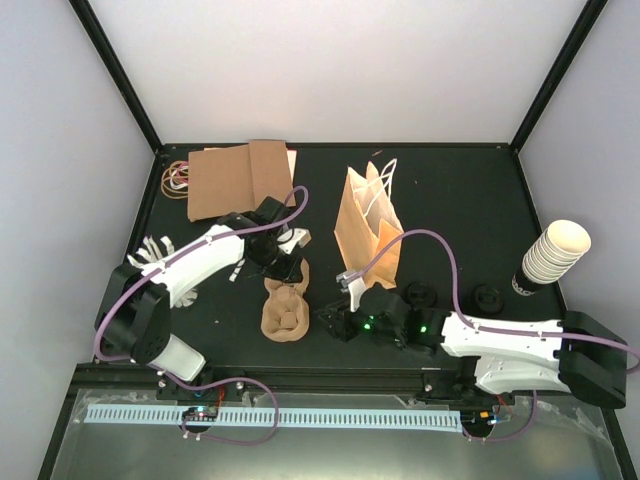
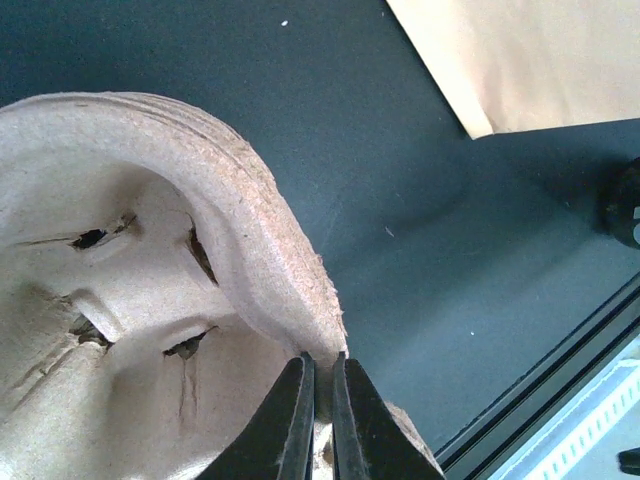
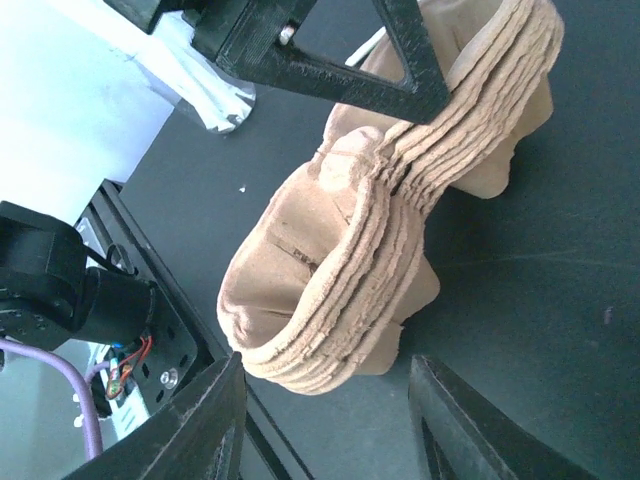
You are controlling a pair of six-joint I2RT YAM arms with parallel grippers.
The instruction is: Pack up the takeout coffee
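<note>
Enclosing the black tabletop (image 1: 470,200), pale walls (image 1: 330,70) meet along black corner posts (image 1: 118,72).

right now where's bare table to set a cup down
Biggest bare patch: back right, between the standing paper bag and the cup stack. A smaller one: front left, between the left arm and the tray stack. Crowded: the middle, where the left gripper pinches that stack and the open right gripper faces it, and around the black lids.

Stacked moulded-pulp cup trays (image 1: 284,312), desk (image 1: 470,200) centre; flat brown paper bags (image 1: 240,178), 11 o'clock; upright handled paper bag (image 1: 368,232), 1 o'clock; cream paper cup stack (image 1: 555,252), 3 o'clock.
</note>
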